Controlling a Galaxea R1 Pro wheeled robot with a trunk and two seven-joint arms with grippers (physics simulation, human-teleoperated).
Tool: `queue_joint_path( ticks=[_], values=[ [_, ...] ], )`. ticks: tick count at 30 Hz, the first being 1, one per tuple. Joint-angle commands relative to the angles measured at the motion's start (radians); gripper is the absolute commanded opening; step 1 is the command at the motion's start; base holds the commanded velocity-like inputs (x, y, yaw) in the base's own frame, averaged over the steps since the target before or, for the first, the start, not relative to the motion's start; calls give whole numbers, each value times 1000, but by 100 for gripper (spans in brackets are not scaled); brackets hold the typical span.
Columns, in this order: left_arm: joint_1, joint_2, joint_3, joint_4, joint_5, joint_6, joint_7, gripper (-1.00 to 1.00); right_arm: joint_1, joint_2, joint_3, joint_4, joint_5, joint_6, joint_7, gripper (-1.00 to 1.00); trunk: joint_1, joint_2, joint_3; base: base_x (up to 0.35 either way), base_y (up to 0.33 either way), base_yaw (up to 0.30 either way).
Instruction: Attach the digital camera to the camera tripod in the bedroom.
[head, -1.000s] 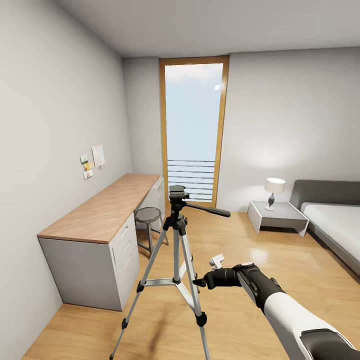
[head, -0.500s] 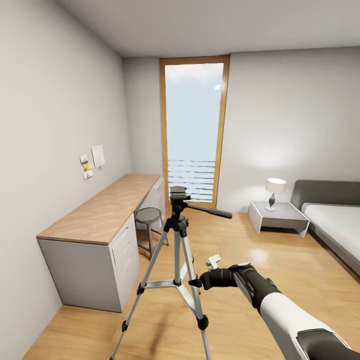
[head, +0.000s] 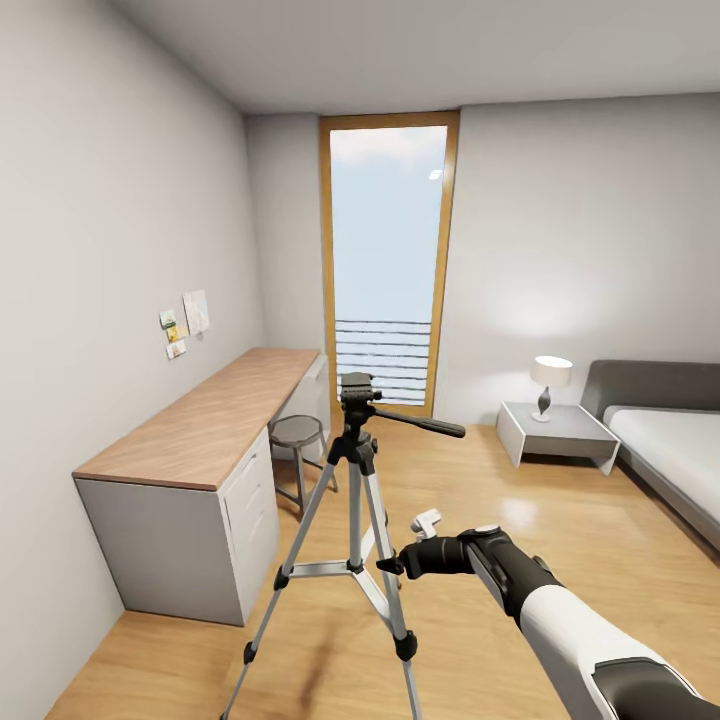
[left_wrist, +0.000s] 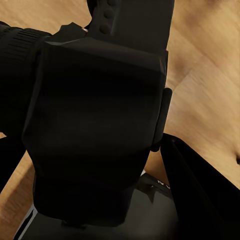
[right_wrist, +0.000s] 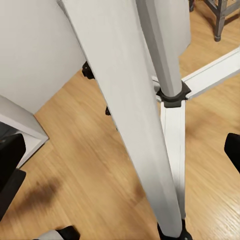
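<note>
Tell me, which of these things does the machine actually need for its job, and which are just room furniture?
Needed for the job:
small black chunky digital camera
tall silver-legged camera tripod
right end effector, beside a tripod leg

Just lying about:
wood-topped grey desk
round metal stool
white table lamp
low grey bedside table
grey bed

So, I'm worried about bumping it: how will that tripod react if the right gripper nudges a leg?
The camera tripod would probably tip or skid easily: it stands tall on thin legs over smooth plank floor. The right gripper, beside one leg, could likely shift that light-looking frame.
</note>
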Motion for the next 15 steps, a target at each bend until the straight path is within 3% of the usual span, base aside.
queue_joint_path(
  ticks=[1,15],
  values=[
    [-1,0,6,0,-3,-2,2,-100,-1,0,-2,-2,8,1,4,100,0,-1,-2,0,0,0],
    [-1,0,6,0,-3,-2,2,-100,-1,3,-1,50,15,-28,-30,100,0,-1,-2,10,0,0]
  ],
)
